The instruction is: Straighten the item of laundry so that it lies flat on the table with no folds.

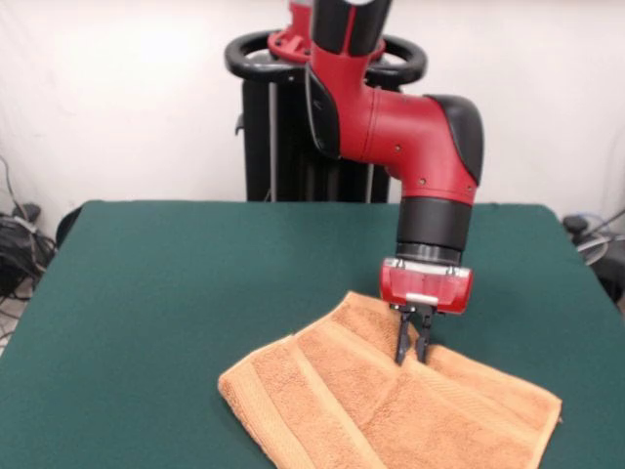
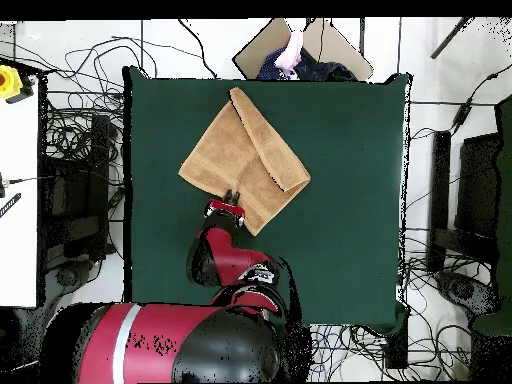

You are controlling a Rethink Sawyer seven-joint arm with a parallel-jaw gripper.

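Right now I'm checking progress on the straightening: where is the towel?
In the front view the towel lies folded on the table's near right part, under the gripper, whose jaws pinch its far edge.

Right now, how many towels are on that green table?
1. A single orange-tan towel lies partly folded on the table, toward the camera side in the front view, with the gripper down on it. Nothing else shows there.

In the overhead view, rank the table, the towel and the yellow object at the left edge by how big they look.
1. Table, by far the largest.
2. Towel, covering a small part of the tabletop.
3. Yellow object, smallest; the frame edge cuts it off, so its full extent is unknown.
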